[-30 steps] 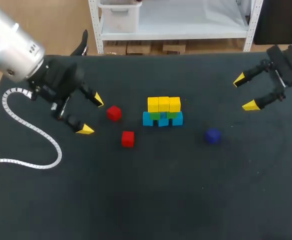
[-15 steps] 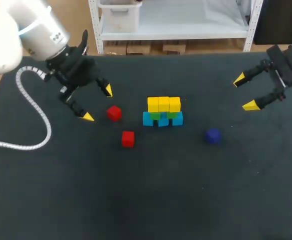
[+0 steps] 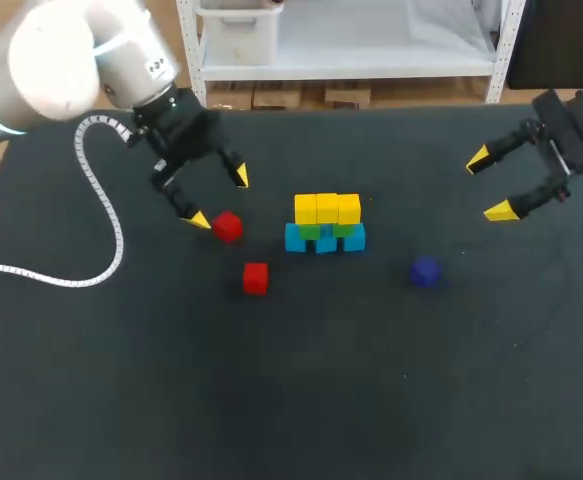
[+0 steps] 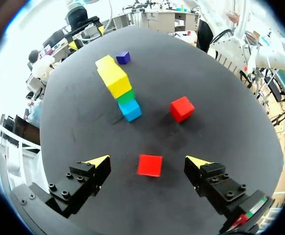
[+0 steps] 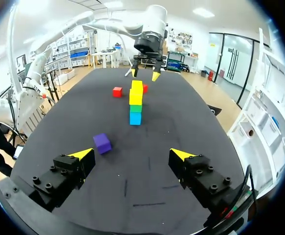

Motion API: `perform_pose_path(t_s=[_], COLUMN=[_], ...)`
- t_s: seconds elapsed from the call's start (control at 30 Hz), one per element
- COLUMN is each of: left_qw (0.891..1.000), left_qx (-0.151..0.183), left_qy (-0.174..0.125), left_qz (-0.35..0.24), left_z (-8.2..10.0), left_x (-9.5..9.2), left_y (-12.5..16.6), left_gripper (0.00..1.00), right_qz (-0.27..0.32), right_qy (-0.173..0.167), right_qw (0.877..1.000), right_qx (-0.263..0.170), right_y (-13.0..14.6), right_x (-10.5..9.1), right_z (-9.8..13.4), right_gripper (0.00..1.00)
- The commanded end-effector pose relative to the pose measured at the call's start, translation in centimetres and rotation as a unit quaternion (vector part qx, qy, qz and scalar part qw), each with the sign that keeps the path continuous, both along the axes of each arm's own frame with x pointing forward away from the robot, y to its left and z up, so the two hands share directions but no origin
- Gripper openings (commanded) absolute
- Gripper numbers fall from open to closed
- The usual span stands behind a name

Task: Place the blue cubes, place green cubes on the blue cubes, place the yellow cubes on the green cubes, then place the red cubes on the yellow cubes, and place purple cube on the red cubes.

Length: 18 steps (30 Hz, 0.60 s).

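Left gripper (image 3: 220,199): released, fingers spread; nearer red cube (image 3: 228,226) framed between them, left of yellow-topped stack (image 3: 325,224). Cube to be centred, faces squared, before closing.

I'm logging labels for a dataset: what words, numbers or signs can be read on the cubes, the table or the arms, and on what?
Nothing is legible.
Red cubes, purple cube, stack: plain faces, no print.
Left arm: a small dark marking, too small to read.
Table: no text.
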<state>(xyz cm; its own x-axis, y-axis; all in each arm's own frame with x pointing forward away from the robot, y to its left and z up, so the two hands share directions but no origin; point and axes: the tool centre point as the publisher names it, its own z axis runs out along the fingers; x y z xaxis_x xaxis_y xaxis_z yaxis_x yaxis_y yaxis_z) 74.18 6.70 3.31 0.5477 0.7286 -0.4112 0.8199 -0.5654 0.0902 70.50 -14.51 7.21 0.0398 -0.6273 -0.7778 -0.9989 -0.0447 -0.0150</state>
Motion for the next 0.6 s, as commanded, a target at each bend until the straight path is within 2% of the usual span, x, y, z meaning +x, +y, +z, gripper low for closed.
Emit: perform_pose_path(t_s=[0.03, 0.27, 0.6], left_qw=[0.997, 0.997, 0.996], left_qx=[0.041, 0.054, 0.069], left_qy=[0.052, 0.044, 0.053], left_qz=[-0.039, -0.044, -0.033], left_z=[-0.6, -1.6, -3.1], left_x=[1.1, 0.6, -0.2], left_y=[-0.8, -0.5, 0.1], left_gripper=[1.0, 1.0, 1.0], right_qz=[0.0, 0.0, 0.0], right_qy=[0.0, 0.0, 0.0], right_qw=[1.0, 1.0, 1.0], right_qx=[0.001, 0.001, 0.001], right_y=[0.0, 0.0, 0.0], right_x=[0.0, 0.0, 0.0], right_z=[0.0, 0.0, 0.0], right_gripper=[1.0, 1.0, 1.0])
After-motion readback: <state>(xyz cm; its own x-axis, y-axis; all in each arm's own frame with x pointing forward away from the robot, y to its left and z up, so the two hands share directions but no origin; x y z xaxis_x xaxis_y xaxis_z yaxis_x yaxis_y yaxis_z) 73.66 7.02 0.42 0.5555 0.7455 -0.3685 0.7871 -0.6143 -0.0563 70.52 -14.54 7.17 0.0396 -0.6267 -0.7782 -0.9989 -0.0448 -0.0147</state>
